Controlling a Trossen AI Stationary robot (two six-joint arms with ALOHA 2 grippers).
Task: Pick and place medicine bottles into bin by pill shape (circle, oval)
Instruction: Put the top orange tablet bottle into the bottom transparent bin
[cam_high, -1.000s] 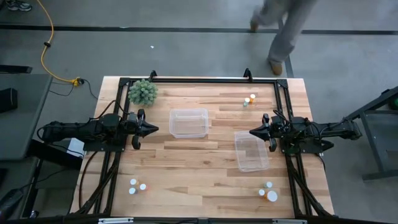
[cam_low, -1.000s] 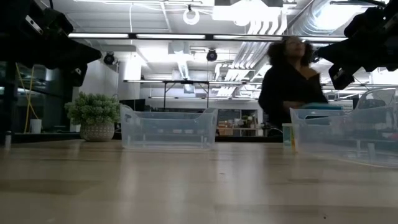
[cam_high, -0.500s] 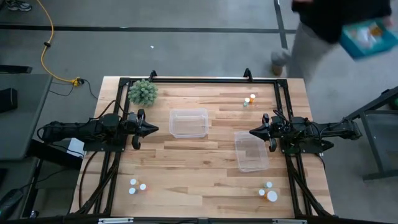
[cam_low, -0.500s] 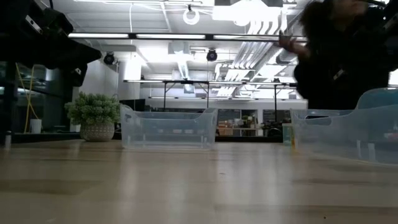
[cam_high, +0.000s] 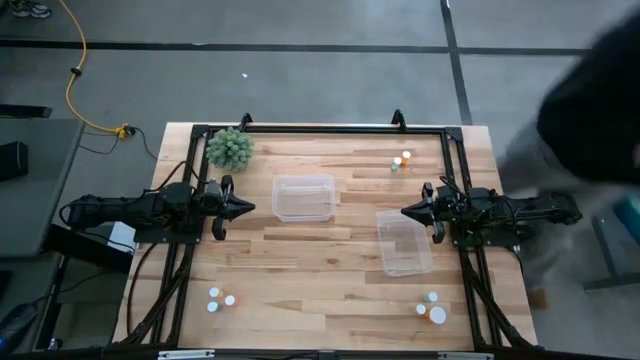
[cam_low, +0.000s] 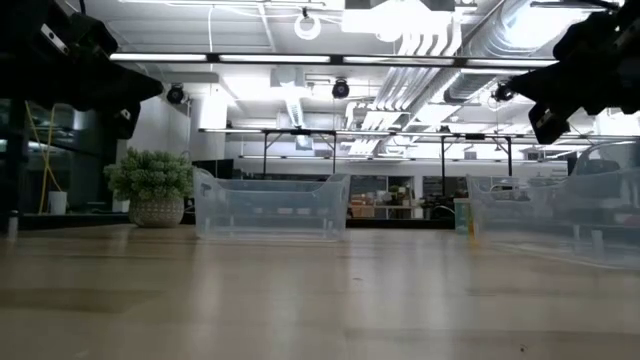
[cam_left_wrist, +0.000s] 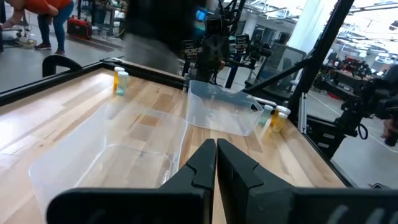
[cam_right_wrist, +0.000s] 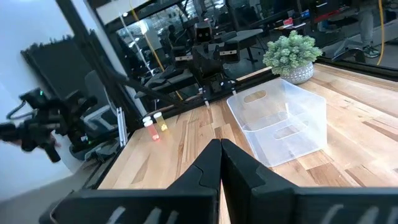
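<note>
Small white-capped medicine bottles stand upright on the table in three groups: two at the far right (cam_high: 402, 160), three at the near left (cam_high: 220, 299), three at the near right (cam_high: 431, 309). Two clear bins stand mid-table: one (cam_high: 304, 197) toward the far side, one (cam_high: 404, 242) toward the right. My left gripper (cam_high: 250, 207) is shut and empty above the table left of the far bin. My right gripper (cam_high: 404, 213) is shut and empty just beyond the right bin's far end.
A green spiky plant in a pot (cam_high: 229, 149) stands at the far left corner. A black frame (cam_high: 320, 128) runs along the table's edges. A person (cam_high: 600, 110) shows blurred beyond the table's right side.
Both arms have kept still. A person has walked past the table's far side from the middle toward the right, now beside the right edge.
</note>
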